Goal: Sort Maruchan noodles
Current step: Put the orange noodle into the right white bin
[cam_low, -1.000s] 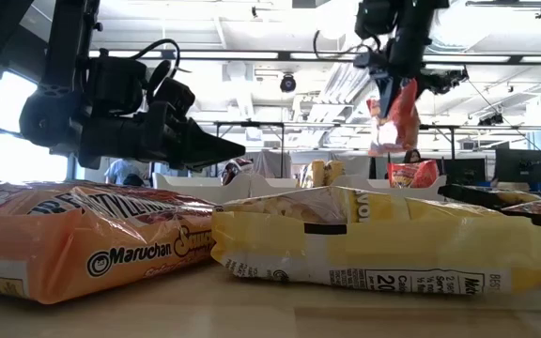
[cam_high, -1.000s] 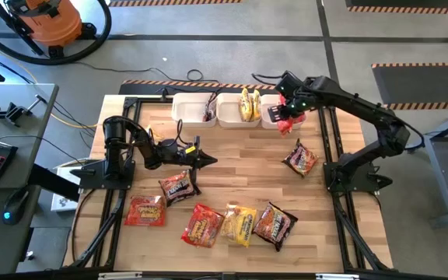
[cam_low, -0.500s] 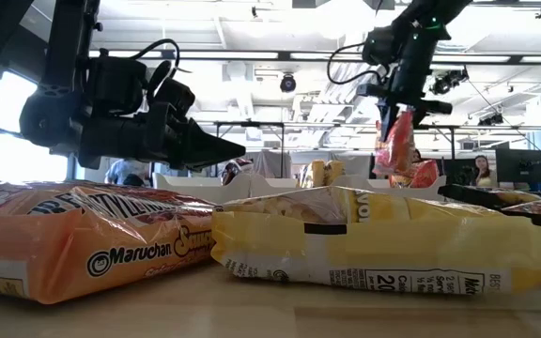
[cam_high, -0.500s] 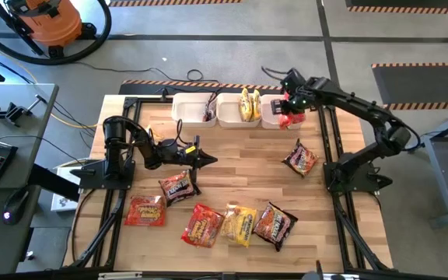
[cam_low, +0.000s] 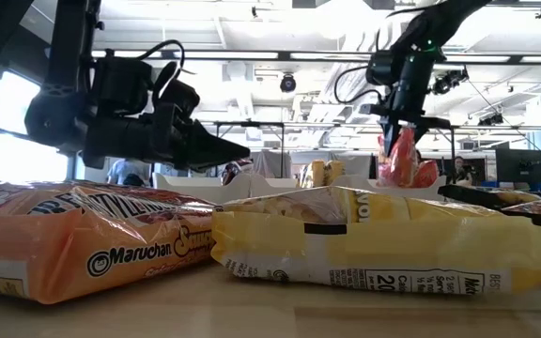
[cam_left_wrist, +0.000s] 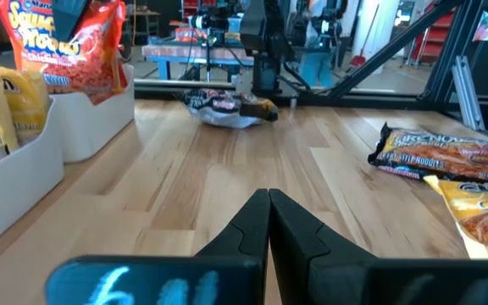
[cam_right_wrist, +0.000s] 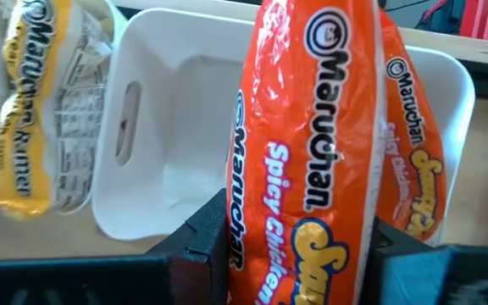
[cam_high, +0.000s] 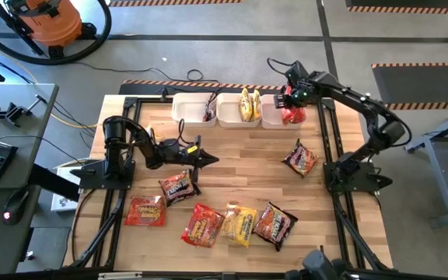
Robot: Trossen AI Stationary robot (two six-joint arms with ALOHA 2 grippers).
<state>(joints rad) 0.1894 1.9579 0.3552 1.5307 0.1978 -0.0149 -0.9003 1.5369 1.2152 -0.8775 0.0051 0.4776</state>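
Note:
My right gripper (cam_high: 288, 97) is at the table's far right, shut on a red Maruchan packet (cam_high: 291, 116) that hangs over the rightmost white bin (cam_high: 269, 117). Another red packet (cam_right_wrist: 407, 161) stands in that bin beside it. Yellow packets (cam_high: 247, 103) stand in the middle bin (cam_high: 229, 113). Six packets lie flat on the table: maroon ones (cam_high: 300, 159) (cam_high: 177, 187) (cam_high: 275, 224), red ones (cam_high: 145, 210) (cam_high: 201, 225) and a yellow one (cam_high: 239, 224). My left gripper (cam_high: 208, 161) hovers shut above the table's middle left, touching nothing. My right gripper pinches the red packet's upper end (cam_right_wrist: 299, 254) between its two fingers (cam_right_wrist: 208, 241), coming from above and pointing down. The packet hangs upright below the fingers, its lower end (cam_low: 400, 178) down at the bin's rim. Whether it touches the bin, I cannot tell.
A third white bin (cam_high: 190, 107) stands left of the middle one, with something dark at its right end. All three bins line the table's far edge. Bare wood lies between the bins and the packets near the front. A black frame rail (cam_high: 329, 140) borders the table.
My right gripper has carried the red packet toward the far edge and lowered it, from beside the rightmost bin to over it, still shut on it. The packet has stayed hanging upright. My left arm has kept still.

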